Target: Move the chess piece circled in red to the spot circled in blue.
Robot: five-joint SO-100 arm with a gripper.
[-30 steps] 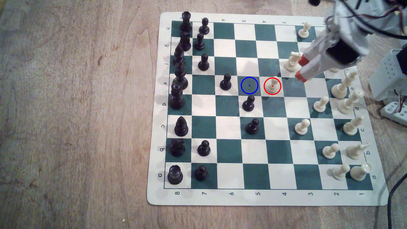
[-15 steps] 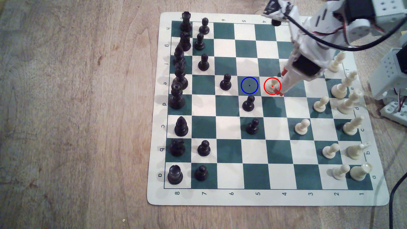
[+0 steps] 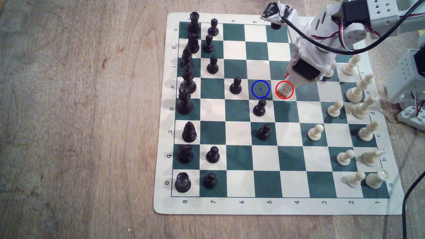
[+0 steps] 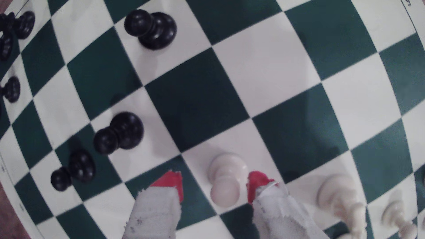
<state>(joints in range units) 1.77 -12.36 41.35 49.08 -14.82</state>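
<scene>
Board: 1, on the counter.

Black pawns: 8, all beyond the end effector tips.

Taller black pieces: 8, in one file at the board edge farthest from the end effector.

Cream pawns: 5 counted. 1 chess piece stands between the end effector's spread fingers, and 4 stand behind and beside the arm.

Taller cream pieces: 6 counted.

Cream piece half hidden by the arm: 1, kind not determinable.

Red-tipped fingers: 2.

Marker rings: 2. The blue ring is the spot; the other is a red ring
</scene>
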